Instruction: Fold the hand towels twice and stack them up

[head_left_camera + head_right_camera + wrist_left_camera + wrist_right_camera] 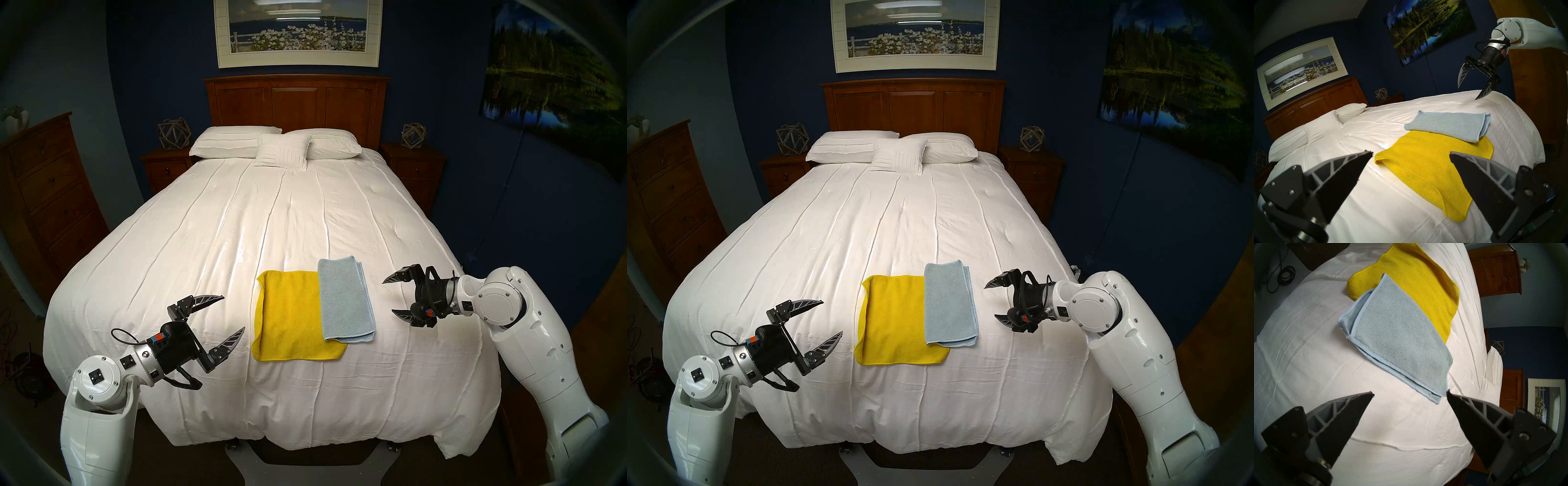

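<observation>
White-shelled left arm [98, 376]: rising from lower left, elbow bent, wrist reaching rightward over near left part of bedspread [210, 237]. Left gripper [234, 314]: jaws spread wide, empty, tips aimed at yellow towel [288, 315], just short of its left edge, clear of fabric.

Yellow towel: flat on bedspread near foot of bed, roughly square, left edge doubled over in a fold.

Grey-blue towel [346, 298]: folded into layered oblong, lying over right part of yellow towel, right side resting on bedspread, stacked edges showing along right side.

Right gripper [388, 295]: jaws wide apart, empty, pointed leftward at grey-blue towel, near but apart.

Right arm [529, 342]: entering from lower right, elbow high, forearm stretched over right edge of bed.
</observation>
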`<state>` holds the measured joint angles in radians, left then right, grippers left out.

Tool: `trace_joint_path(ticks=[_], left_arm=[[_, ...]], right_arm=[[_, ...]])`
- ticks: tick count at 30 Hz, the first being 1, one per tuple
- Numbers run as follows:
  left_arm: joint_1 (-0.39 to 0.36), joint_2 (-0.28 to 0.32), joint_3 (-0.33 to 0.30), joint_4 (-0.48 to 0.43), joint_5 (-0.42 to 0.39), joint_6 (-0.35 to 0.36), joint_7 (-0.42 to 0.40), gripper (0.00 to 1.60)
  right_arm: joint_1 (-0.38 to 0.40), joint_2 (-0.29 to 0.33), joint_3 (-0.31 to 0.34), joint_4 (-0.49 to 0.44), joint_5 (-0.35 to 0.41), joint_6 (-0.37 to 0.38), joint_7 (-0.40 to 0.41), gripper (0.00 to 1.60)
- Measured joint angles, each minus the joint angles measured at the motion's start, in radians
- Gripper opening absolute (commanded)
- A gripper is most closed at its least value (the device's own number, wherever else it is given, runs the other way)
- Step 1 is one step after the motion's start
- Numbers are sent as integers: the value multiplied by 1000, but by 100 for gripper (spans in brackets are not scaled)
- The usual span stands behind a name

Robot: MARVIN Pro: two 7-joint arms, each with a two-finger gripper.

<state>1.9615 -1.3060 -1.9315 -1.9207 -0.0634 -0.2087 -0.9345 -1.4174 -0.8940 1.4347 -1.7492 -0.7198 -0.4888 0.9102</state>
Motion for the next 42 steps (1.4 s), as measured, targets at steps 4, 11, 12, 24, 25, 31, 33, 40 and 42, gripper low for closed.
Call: trace_joint_path(ticks=[4,11,12,24,25,31,33,40,42], left_arm=[[0,-1,0,1,1,0,0,160],[0,-2,0,1,1,0,-1,160],[0,-2,0,1,2,0,-1,160],[-1,-3,-1,1,2,0,-3,160],[-1,-4,-1,1,2,0,-3,160],[-1,-4,-1,2,3,0,-4,160],[-1,-5,-1,2,3,0,-4,160],[-2,-6,-2,2,4,0,-5,160],[-2,-6,-2,2,4,0,-5,160]], right_arm=[[-14,-7,-13,-6,-19,7,-3,160],[-42,-16,-47,-35,-18,11,15,160],[-46,-16,-49,-40,-15,10,20,160],[-28,-33,-91,3,-13,-10,36,160],[-24,-36,-95,12,-14,-11,35,160],[9,-63,-122,63,-24,-15,29,160],[18,-71,-127,69,-25,-17,27,160],[46,-86,-136,69,-11,-29,29,160],[50,-86,-136,67,-5,-32,34,160]])
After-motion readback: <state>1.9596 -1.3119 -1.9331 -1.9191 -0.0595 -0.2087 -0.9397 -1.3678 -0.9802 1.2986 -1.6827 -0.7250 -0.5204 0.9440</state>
